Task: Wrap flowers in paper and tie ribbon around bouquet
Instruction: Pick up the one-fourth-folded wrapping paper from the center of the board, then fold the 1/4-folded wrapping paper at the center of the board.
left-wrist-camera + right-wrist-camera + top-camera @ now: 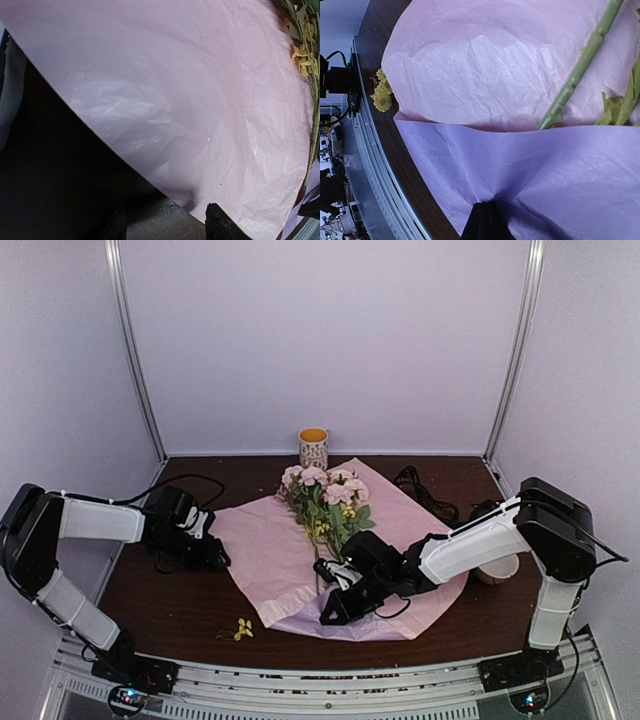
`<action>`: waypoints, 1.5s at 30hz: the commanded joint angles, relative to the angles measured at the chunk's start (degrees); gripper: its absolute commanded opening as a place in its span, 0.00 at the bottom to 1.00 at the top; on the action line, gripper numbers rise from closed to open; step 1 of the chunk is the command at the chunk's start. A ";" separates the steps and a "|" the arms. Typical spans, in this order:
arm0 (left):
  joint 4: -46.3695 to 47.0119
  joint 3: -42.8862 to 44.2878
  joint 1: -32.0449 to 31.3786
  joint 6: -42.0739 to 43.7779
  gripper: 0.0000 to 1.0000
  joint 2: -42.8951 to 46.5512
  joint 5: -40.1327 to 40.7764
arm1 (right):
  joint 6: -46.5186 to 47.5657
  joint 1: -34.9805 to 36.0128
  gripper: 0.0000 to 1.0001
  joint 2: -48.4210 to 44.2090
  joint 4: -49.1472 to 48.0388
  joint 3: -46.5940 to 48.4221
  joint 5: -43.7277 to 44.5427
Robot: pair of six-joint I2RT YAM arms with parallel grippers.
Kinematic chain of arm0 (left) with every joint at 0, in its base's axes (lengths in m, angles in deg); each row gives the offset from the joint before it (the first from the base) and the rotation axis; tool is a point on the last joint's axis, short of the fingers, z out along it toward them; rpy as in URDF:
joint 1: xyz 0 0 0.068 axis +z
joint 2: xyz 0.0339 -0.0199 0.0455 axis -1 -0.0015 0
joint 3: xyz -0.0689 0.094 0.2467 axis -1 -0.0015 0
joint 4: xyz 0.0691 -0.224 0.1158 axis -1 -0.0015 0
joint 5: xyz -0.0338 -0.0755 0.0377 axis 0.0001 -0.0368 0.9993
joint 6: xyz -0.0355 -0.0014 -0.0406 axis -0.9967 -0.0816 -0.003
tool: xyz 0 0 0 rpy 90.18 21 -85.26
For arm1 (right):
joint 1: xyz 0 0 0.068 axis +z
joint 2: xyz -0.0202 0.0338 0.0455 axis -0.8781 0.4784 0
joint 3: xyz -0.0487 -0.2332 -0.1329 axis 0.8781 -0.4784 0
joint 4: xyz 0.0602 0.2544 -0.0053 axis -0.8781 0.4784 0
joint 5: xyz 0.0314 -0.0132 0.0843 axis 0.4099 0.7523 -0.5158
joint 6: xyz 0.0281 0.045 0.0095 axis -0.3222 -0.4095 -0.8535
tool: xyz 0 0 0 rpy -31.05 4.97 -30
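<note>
1. Pinching the near flap of the paper (270, 550), your right fingers (485, 225) are clenched on the fold. The lilac underside is turned up over the pink face, so that flap looks meant to go over the stems.
2. Your left fingers (220, 225) stand parted at the sheet's left edge, grasping nothing that I can see. They seem placed to take that side next.
3. The paper lies spread mid-counter with the flowers (325, 495) lying on it, blooms toward the far side and stems toward you. Laid that way, the sheet can roll around them. No cone is formed yet.
4. A black strand (425, 490) lies just beyond the paper's far right edge. You cannot tell ribbon from cable there.
5. The counter (180, 610) is dark brown. A loose yellow sprig (242, 630) sits near its front edge, a patterned mug (313, 448) at the back, and a white bowl (497, 568) by your right arm.
6. Pale walls and metal posts enclose it all.
</note>
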 commanded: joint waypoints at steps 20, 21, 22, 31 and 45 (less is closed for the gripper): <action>7.79 6.07 -7.44 0.99 0.00 1.62 1.61 | -2.00 -0.38 0.00 2.29 -1.77 -2.13 0.50; 7.22 6.87 -8.25 1.25 0.00 1.91 1.79 | -2.00 -0.40 0.00 2.24 -1.80 -2.32 0.50; 6.57 7.85 -9.13 1.50 0.00 2.29 2.23 | -1.96 -0.44 0.00 2.12 -1.89 -2.41 0.50; -0.04 22.88 -22.07 5.50 0.00 0.42 3.44 | -2.92 -0.89 0.00 1.52 -5.24 -4.82 0.29; 0.52 40.50 -28.43 7.46 0.00 -12.21 -1.57 | -4.50 -1.25 0.00 0.67 -12.53 -7.99 -1.60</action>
